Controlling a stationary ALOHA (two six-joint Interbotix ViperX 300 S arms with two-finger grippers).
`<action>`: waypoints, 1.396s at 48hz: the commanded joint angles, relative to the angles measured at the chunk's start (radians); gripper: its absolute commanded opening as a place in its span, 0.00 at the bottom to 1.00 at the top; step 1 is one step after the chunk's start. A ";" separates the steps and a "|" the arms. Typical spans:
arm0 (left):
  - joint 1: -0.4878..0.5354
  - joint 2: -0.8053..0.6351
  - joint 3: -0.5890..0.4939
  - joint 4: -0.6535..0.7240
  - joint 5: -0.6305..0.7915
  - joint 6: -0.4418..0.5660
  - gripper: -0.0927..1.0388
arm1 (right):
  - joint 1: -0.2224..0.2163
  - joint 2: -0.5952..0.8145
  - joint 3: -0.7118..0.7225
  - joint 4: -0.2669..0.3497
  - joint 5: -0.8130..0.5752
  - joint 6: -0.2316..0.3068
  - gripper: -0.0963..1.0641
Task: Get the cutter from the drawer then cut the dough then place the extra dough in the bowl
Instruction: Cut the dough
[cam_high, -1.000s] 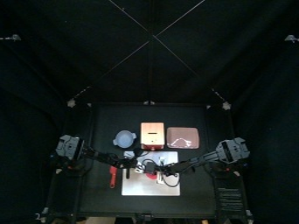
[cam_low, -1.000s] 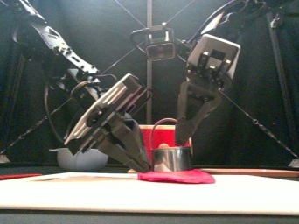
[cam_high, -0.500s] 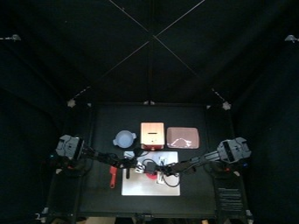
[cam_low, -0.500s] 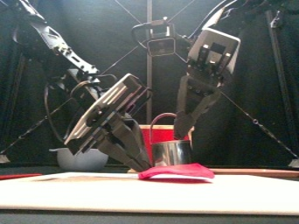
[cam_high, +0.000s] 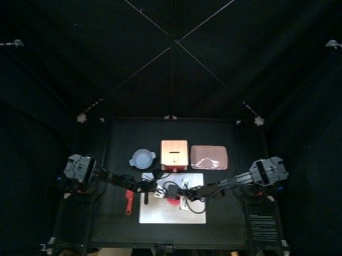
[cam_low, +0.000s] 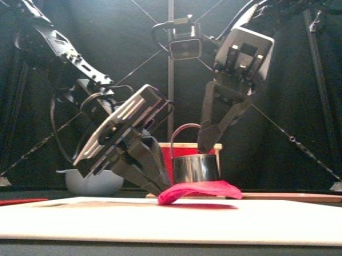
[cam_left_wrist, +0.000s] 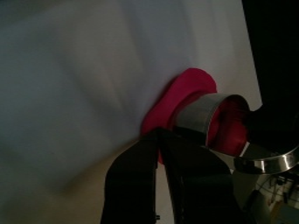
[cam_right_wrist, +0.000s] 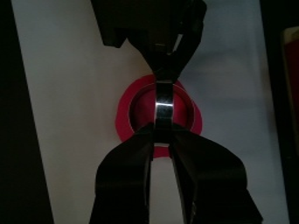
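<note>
The red dough disc (cam_low: 201, 192) is partly lifted off the white cutting board (cam_low: 80, 215), with the metal cutter (cam_low: 198, 170) standing in it. My right gripper (cam_low: 203, 148) is shut on the cutter's wire handle from above. The cutter is lifted a little, and the dough's near edge rises with it. My left gripper (cam_low: 163, 187) leans in from the left, shut on the dough's left edge. In the left wrist view the jaws close where the dough (cam_left_wrist: 181, 92) meets the cutter (cam_left_wrist: 216, 122). The right wrist view has the thin handle (cam_right_wrist: 162, 109) between the jaws, over the dough (cam_right_wrist: 131, 109).
Behind the board (cam_high: 167, 212) stand the blue-grey bowl (cam_high: 143, 158), the wooden box (cam_high: 174, 152) and the pink tray (cam_high: 209, 157). A red thing (cam_high: 128, 200) lies left of the board. The bowl (cam_low: 91, 182) sits behind my left arm.
The right gripper has risen with the cutter. The dough's edge has come up off the board with it. The left gripper has stayed at the dough's left edge.
</note>
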 joint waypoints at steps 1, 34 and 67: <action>0.000 -0.008 -0.006 -0.002 -0.002 0.000 0.48 | 0.000 -0.049 -0.025 -0.009 -0.003 0.003 0.54; 0.000 -0.008 -0.006 0.000 -0.003 0.000 0.48 | 0.000 -0.069 -0.025 -0.015 0.011 0.003 0.54; 0.000 -0.008 -0.006 0.002 -0.003 0.002 0.48 | 0.000 -0.075 -0.041 -0.032 0.015 0.003 0.54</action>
